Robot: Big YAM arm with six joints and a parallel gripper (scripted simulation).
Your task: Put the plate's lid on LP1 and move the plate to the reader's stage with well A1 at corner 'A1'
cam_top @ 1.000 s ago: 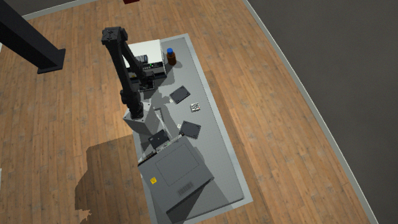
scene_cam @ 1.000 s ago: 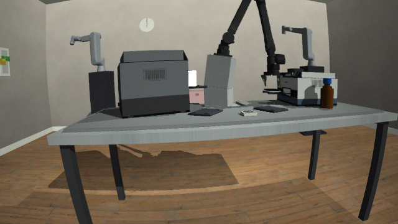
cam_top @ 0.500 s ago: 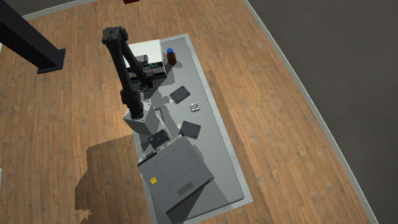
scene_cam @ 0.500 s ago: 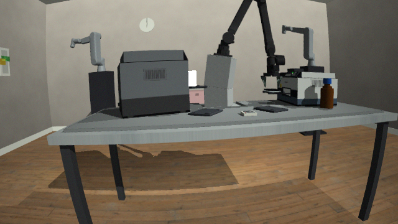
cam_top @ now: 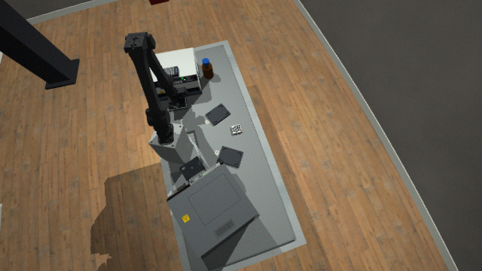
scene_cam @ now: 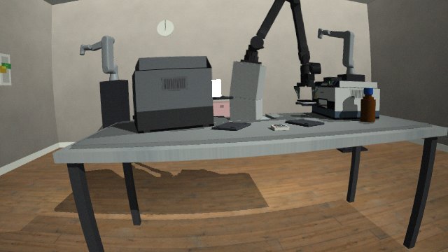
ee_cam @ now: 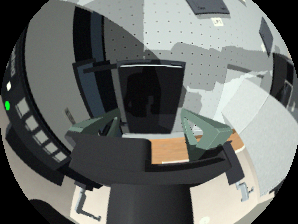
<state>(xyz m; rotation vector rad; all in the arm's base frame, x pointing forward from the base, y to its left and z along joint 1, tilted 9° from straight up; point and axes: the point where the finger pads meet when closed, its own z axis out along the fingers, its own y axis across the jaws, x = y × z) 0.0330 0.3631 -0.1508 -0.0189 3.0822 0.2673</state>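
Gripper spread at the white machine's stage

Exterior view, left to right. Large grey machine (cam_top: 215, 203) (scene_cam: 173, 92): closed-looking housing, interior hidden; yellow label on top, wording illegible. Dark pad (cam_top: 230, 156) (scene_cam: 232, 126) lies flat on the bench (cam_top: 260, 181) (scene_cam: 245, 145). Small white block (cam_top: 236, 129) (scene_cam: 280, 127), then second dark pad (cam_top: 218, 114) (scene_cam: 304, 122). Gripper (scene_cam: 305, 94) (ee_cam: 150, 111): fingers wide apart, holding nothing, above the flat dark stage area (scene_cam: 305, 104) (ee_cam: 151, 97). Plate appears to be there; lid indistinguishable. White machine (cam_top: 178, 60) (scene_cam: 350, 101): lettering unreadable. Brown bottle (cam_top: 207, 70) (scene_cam: 367, 109) stands upright beside it, blue cap on; contents unseen.
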